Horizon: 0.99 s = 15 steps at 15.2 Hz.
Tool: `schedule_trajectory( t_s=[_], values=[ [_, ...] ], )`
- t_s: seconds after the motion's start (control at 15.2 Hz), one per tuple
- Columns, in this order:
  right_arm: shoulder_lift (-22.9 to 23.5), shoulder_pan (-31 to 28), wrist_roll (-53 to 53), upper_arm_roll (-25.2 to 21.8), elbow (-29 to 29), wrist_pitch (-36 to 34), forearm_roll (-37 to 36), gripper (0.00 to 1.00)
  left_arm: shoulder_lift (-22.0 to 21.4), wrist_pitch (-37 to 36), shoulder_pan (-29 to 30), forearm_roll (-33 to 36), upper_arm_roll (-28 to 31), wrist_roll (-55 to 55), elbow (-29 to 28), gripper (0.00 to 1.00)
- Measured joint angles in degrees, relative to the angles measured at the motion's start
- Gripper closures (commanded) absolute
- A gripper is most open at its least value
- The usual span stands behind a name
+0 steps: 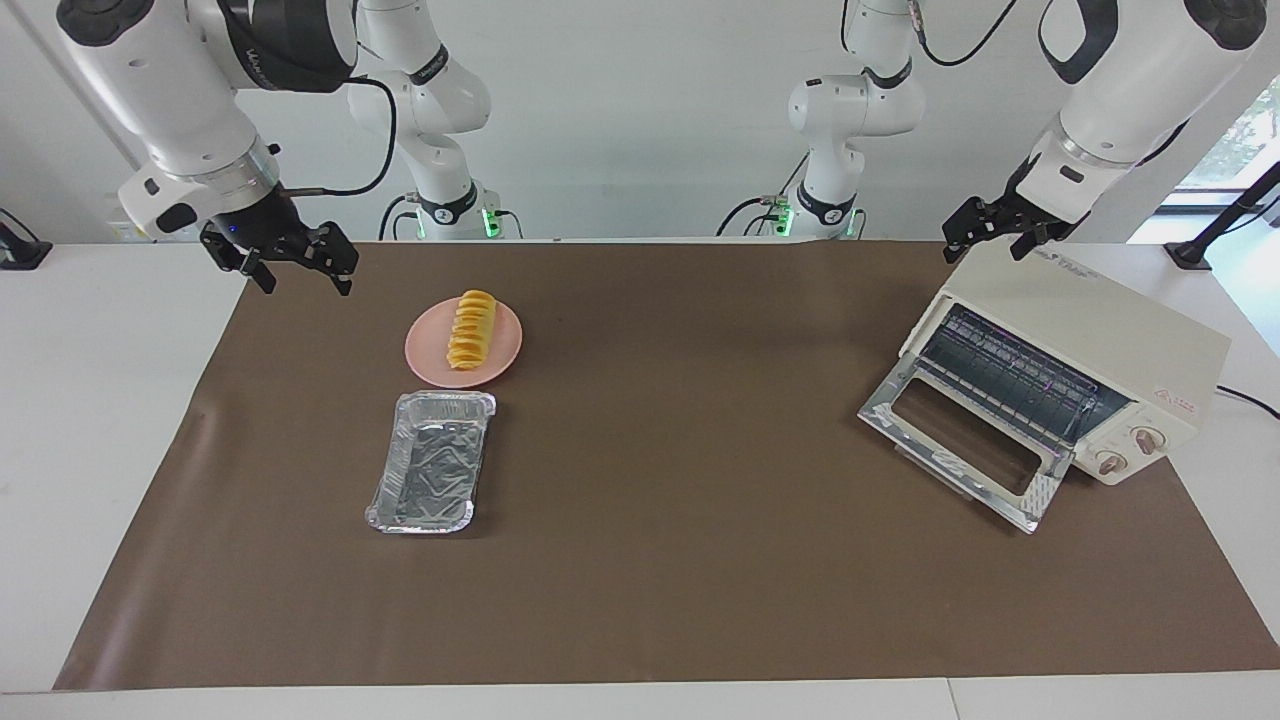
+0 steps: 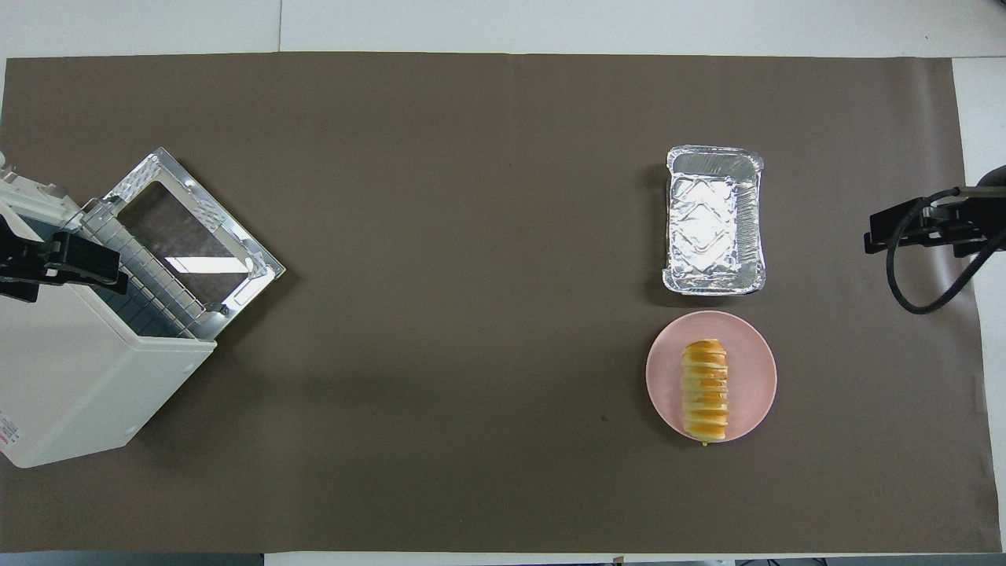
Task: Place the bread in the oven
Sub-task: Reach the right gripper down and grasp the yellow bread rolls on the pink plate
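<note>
Bread: ridged golden-yellow roll (image 1: 472, 329) lying on round pink plate (image 1: 428, 358).
Oven: boxy cream-white toaster oven (image 1: 1090, 345), glass door dropped open.
Left gripper (image 1: 993, 243): fingers apart, empty, over oven.
Right gripper (image 1: 297, 268): fingers apart, empty, over desk (image 1: 700, 560) edge.

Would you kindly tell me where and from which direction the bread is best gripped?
Probably at the middle of the bread, coming straight down from above. It lies flat on the pink plate, long and narrow, so fingers should close across its width.
</note>
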Motion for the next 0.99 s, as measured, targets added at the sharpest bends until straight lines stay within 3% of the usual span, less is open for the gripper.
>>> schedule_trajectory(
  t_s=[0.46,0.72,0.99],
  values=[
    [-0.8,0.4,0.1,1.4,-2.1,-0.4,0.1,0.00,0.0,0.0,0.0,0.0,0.0,0.0,0.0,0.00],
    [-4.3,4.2,3.6,2.9,-10.7,3.5,0.4,0.00,0.0,0.0,0.0,0.0,0.0,0.0,0.0,0.00],
    [-8.5,9.4,7.3,3.2,-23.7,11.1,0.4,0.00,0.0,0.0,0.0,0.0,0.0,0.0,0.0,0.00]
  ],
)
